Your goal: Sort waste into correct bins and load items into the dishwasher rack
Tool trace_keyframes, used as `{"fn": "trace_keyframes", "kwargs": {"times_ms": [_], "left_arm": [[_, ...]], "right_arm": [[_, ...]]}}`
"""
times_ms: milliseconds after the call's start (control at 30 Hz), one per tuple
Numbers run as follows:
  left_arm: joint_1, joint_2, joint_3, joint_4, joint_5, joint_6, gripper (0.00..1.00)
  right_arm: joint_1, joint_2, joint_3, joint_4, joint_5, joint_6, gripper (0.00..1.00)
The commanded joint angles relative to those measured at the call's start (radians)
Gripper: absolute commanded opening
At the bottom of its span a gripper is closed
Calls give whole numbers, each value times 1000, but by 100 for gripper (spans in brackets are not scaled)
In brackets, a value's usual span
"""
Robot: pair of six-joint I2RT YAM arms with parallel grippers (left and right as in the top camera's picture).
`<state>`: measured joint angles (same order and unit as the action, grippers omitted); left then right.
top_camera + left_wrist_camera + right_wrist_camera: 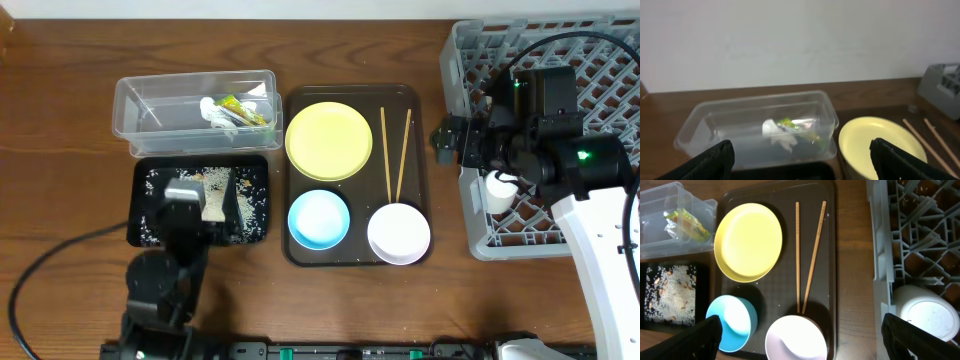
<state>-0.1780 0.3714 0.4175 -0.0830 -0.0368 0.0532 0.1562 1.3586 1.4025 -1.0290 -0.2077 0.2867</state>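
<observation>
The plate (329, 140) is plain yellow. The blue bowl (319, 219) is pale, the white bowl (398, 233) faintly pink (at its rim). The rack (455, 60) is grey, diagonally latticed. Beige crumbs (670, 290) speckle the black tray (262, 185); the wrapper (248, 108) is green-yellow.

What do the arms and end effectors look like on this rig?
Both arms are mostly black with rounded joint housings. The right arm has a white lower link, two green lights and a looping black cable; the left arm trails a black cable too. Wrist views show blunt black fingers.
</observation>
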Motion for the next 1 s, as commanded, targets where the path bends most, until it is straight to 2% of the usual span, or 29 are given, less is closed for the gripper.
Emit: {"fn": "trace_keyframes", "kwargs": {"times_ms": [0,400,633,967], "left_arm": [[32,-107,-84,14,3,-6,89],[117,-365,-298,14,4,-10,89],[117,-370,-417,24,3,-9,89],[117,-359,-414,13,3,-9,90]], "right_arm": [[9,2,-4,0,5,-11,99],[9,2,-4,0,5,-11,99],[9,2,-4,0,5,-11,99],[9,2,-4,0,5,-11,99]]}}
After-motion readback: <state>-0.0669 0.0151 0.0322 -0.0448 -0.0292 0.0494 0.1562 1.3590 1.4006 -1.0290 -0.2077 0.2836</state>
